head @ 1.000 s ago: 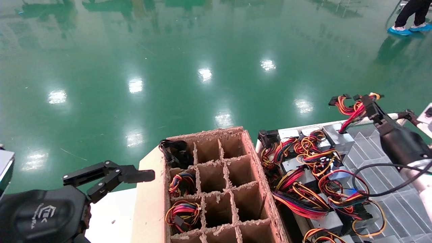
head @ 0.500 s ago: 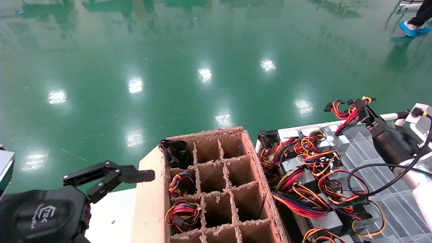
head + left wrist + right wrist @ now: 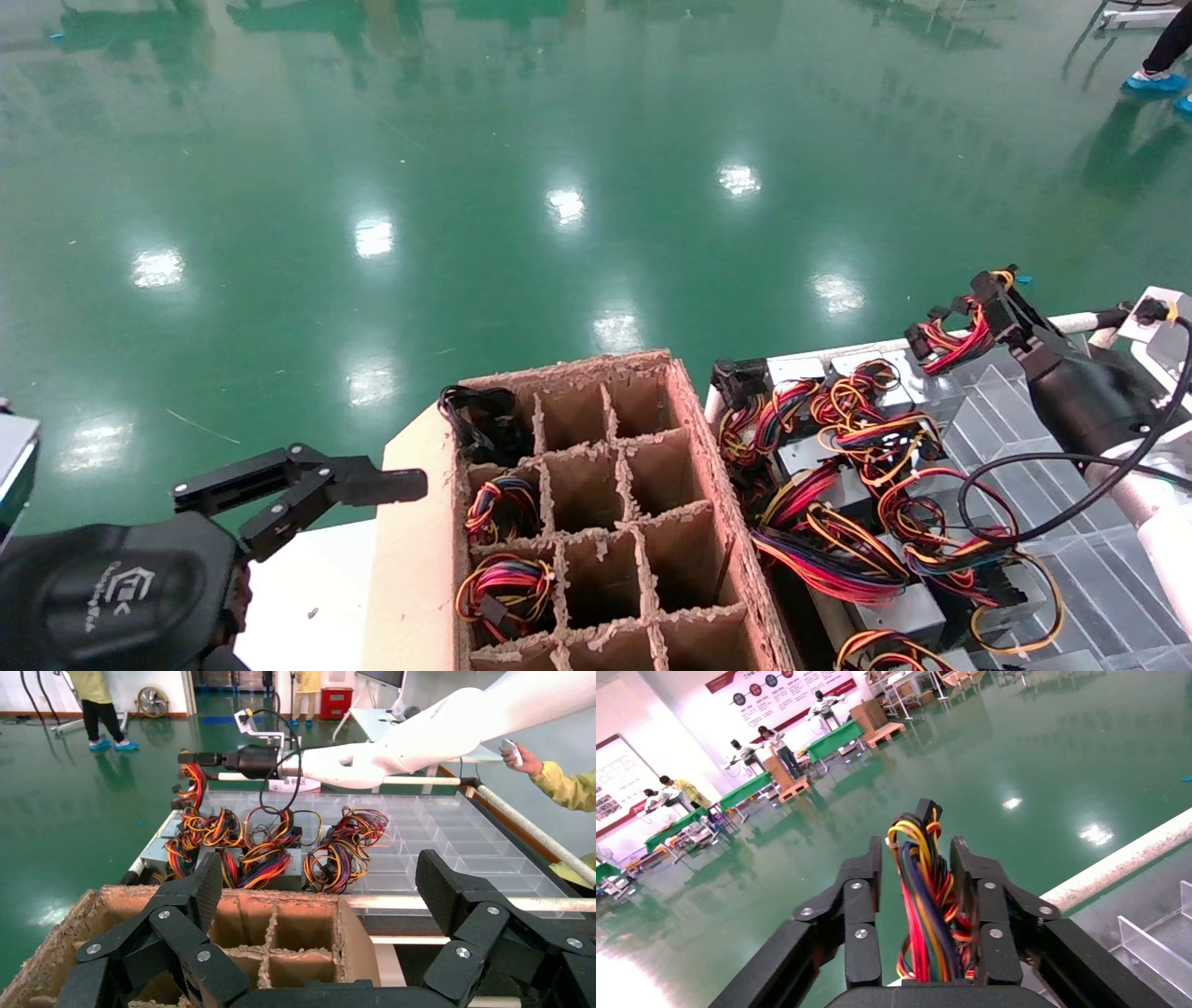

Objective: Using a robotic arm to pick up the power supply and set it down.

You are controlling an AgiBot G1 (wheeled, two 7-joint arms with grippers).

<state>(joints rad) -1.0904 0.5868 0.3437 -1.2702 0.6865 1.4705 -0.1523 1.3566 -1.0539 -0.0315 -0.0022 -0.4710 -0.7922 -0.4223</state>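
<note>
- Nearest the robot, the left tool (image 3: 307, 489) hangs open and empty beside the brown cardboard divider box (image 3: 596, 522); its fingers (image 3: 186, 910) stand well apart in the left wrist view. A white logo shows on the left arm's black shell (image 3: 116, 587), but I cannot read it.
- Three far-left cells of the divider box hold wire bundles (image 3: 507, 587); the other cells in view look empty.
- To the right, on the bench with its clear plastic tray (image 3: 1043, 466), several silver-grey units lie under a tangle of red, yellow, orange and black wires (image 3: 866, 485).
- Farthest out, at the bench's far right corner, the right tool (image 3: 992, 303) is open around a wire bundle (image 3: 926, 903), the strands running up between its fingers (image 3: 859, 888) to a black connector (image 3: 928, 808).
- The power supply (image 3: 843, 368) belonging to that bundle is, I judge, one of the metal boxes at the far end of the pile; which one I cannot tell.
- Handling, as a judgement: the metal box is stiff and fairly heavy, the wires soft and springy. Held by the wires alone, the box would dangle, swing and strain the lead; neighbouring loops may snag. The rigid case sides would give a surer hold.
- No label on the units is readable. Wall posters (image 3: 782, 692) in the right wrist view carry writing too small to make out.
</note>
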